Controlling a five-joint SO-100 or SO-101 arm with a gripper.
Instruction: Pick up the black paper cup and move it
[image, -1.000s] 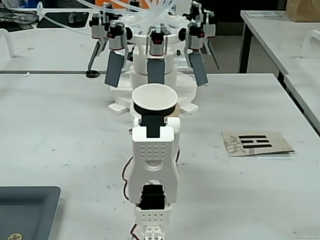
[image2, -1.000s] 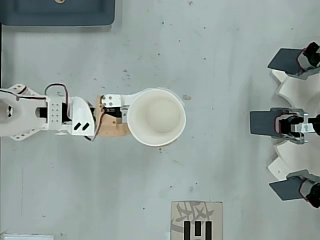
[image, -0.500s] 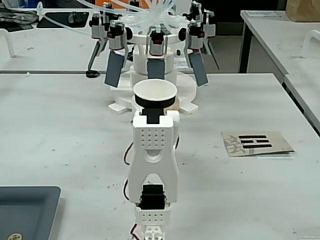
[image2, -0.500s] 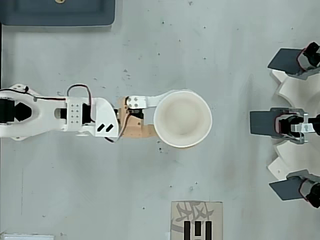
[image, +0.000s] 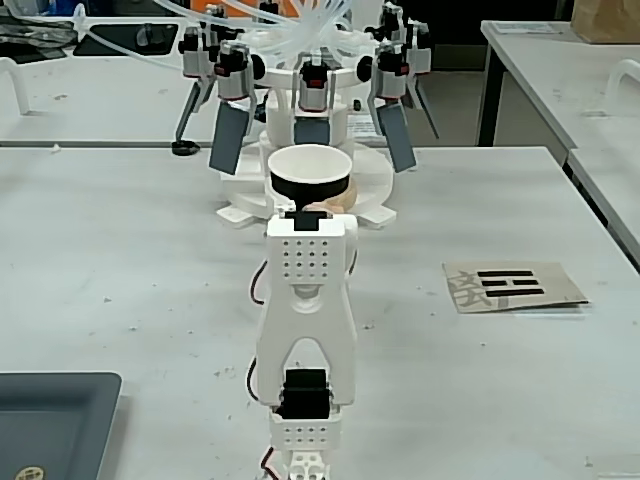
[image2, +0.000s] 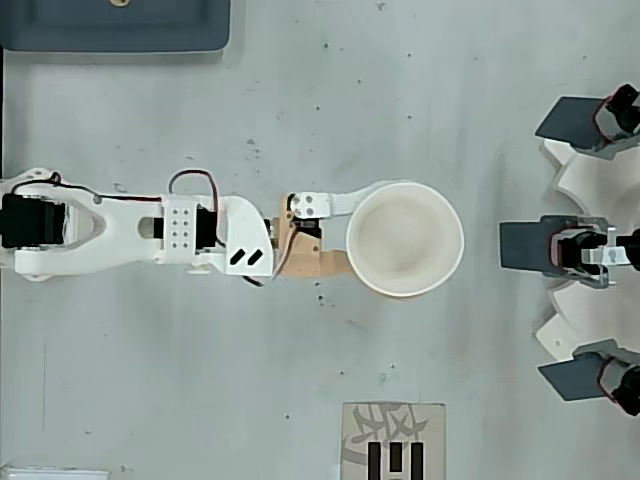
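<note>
The black paper cup (image: 310, 176) is upright with its white rim and white inside showing, just beyond the top of my white arm; its base is hidden behind the arm. From the overhead view the cup (image2: 405, 238) is a wide white circle at the arm's end. My gripper (image2: 357, 235) is part open around the cup: the white finger (image2: 335, 200) curves along one side of it and the tan finger (image2: 312, 262) presses the other. In the fixed view the gripper (image: 312, 208) is mostly hidden by the wrist.
A white fixture (image: 310, 130) with several dark paddles on small motors stands close beyond the cup (image2: 585, 245). A tan card with black bars (image: 515, 285) (image2: 393, 440) lies to one side. A grey tray (image: 50, 420) (image2: 120, 25) sits near the arm's base.
</note>
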